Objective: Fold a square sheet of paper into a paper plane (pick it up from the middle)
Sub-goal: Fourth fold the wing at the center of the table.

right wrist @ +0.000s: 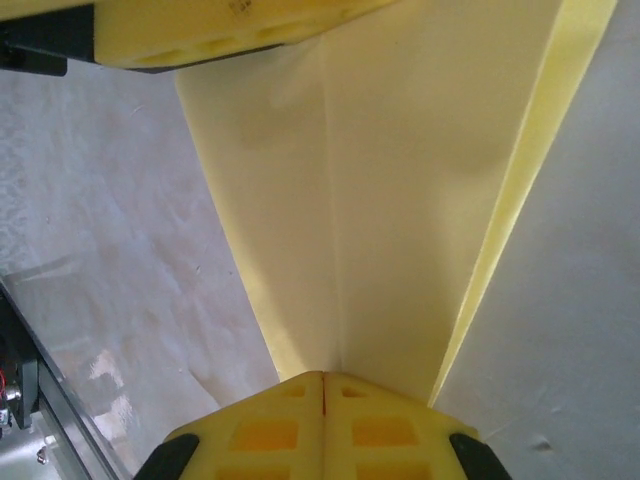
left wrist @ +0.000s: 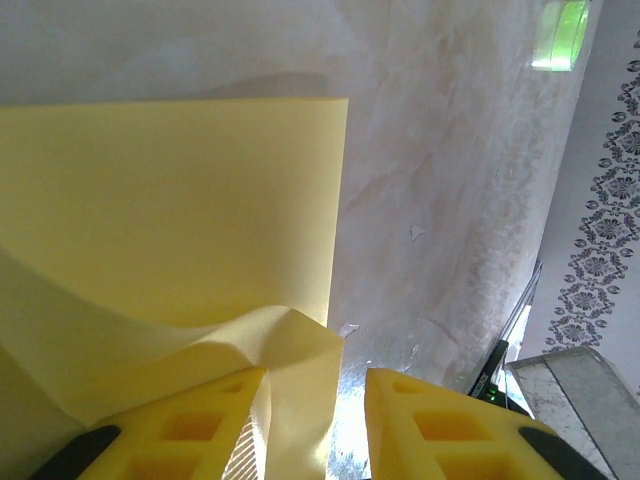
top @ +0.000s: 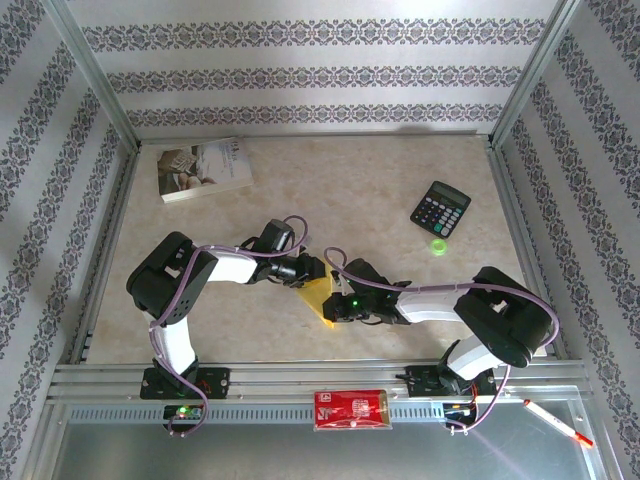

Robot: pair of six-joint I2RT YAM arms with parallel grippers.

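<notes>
The right gripper [right wrist: 323, 380] has its two yellow fingers pressed fully together. The yellow paper [right wrist: 400, 200] goes into the seam between them, so it is pinched there at its narrow end. From this grip the paper becomes wider away from the fingers. One straight crease runs up from the seam, and a folded edge is raised along the right side. At the far end of the paper, in the right wrist view, one finger [right wrist: 230, 30] of the left arm is over it.

The left gripper [left wrist: 315, 376] is partly open, and a gap with bare table shows between its fingers. A loose flap of the paper curls up and hangs into this gap, close to the finger on the left of that view. I cannot tell if the flap really touches it. Beyond the flap the paper lies flat, with a straight edge.

From above, both grippers meet near the middle of the table [top: 400, 170], a little toward the near edge, and the paper is a small yellow wedge between them. Farther out, a white book [top: 205, 169] lies at the far left. A black calculator [top: 440, 208] lies at the far right, with a small green object [top: 438, 247] just in front of it. A red packet [top: 350, 409] lies on the metal rail [top: 260, 385] between the arm bases, and a white and red pen [top: 558, 422] lies at the near right corner
</notes>
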